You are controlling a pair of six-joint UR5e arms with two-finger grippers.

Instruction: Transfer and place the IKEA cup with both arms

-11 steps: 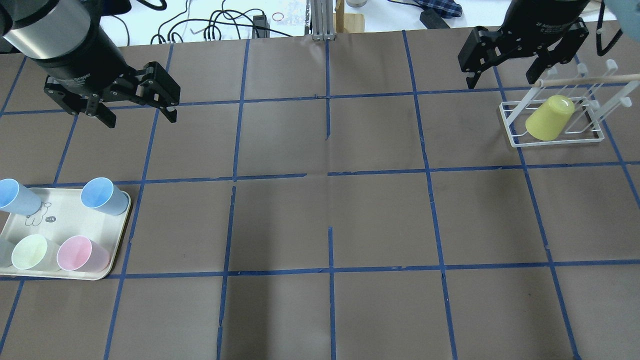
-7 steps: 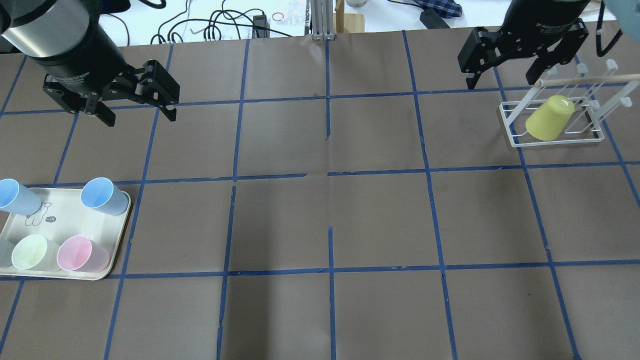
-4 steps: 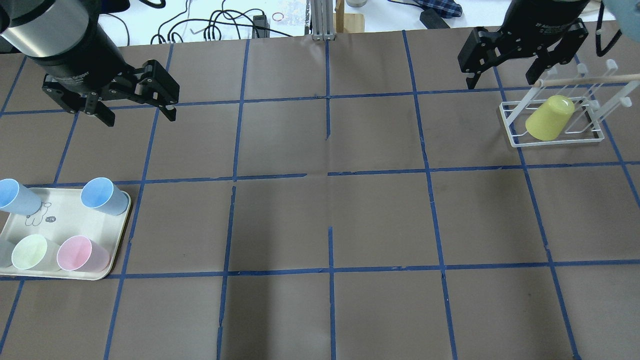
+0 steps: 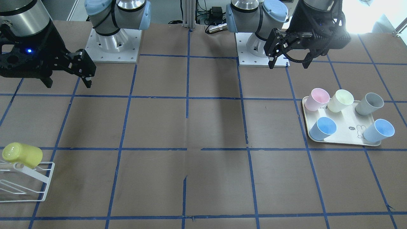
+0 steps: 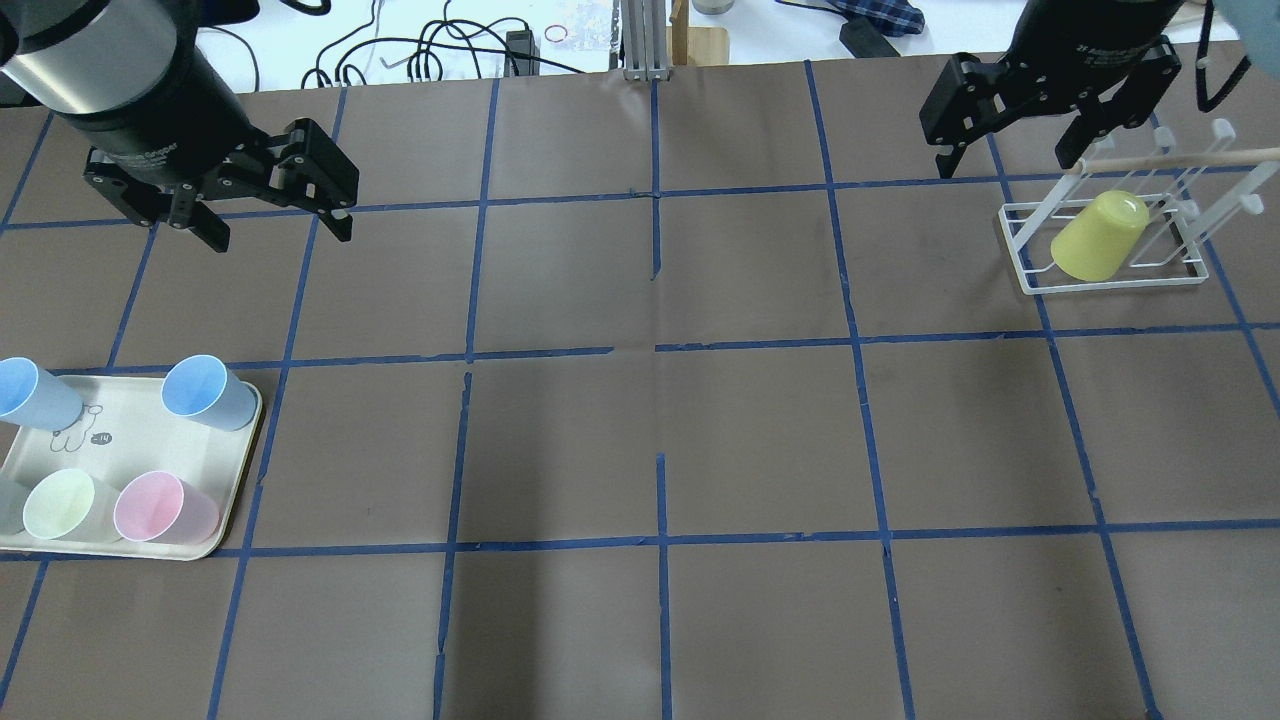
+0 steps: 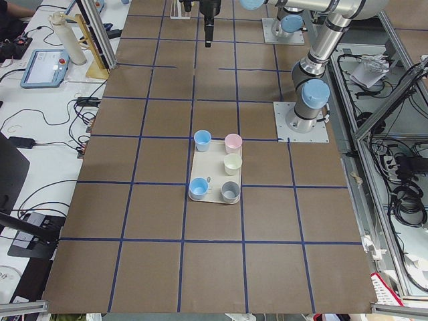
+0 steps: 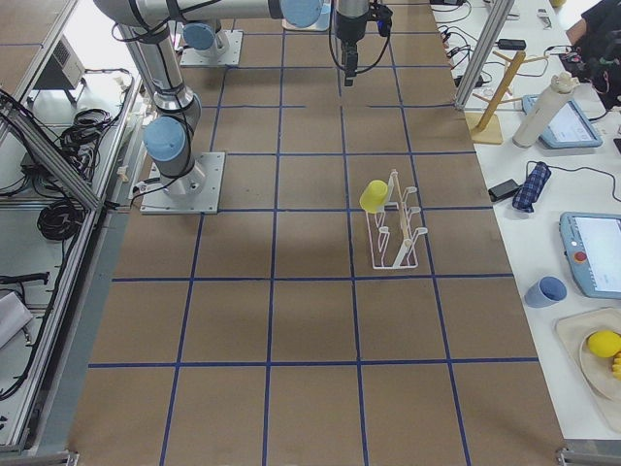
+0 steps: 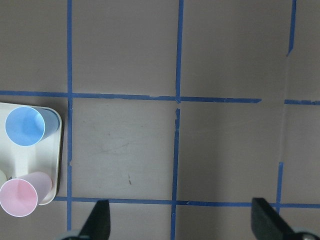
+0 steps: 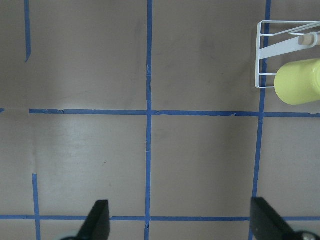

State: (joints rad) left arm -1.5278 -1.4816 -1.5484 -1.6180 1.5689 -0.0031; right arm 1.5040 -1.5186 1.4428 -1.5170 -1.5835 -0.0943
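Observation:
The lemon-yellow IKEA cup (image 5: 1100, 236) hangs tilted, mouth down, on a peg of a white wire rack (image 5: 1021, 262) at the table's far right; it also shows in the front view (image 4: 22, 155) and the right wrist view (image 9: 299, 81). My right gripper (image 5: 1005, 165) is open and empty, up in the air just left of the rack and beyond it. My left gripper (image 5: 282, 237) is open and empty, high over the far left of the table, beyond the tray. Both wrist views look straight down on the brown table.
A cream tray (image 5: 140, 420) at the near left holds two light blue cups (image 5: 208, 392), a pink cup (image 5: 165, 507), a pale cream-yellow cup (image 5: 62, 505) and a grey cup (image 4: 369, 103). Blue tape lines grid the table. Cables and clutter lie past the far edge.
Both grippers have only drifted a few pixels: the left slightly away from the tray, the right slightly to the right. Both stay open. The cup and rack have not moved.

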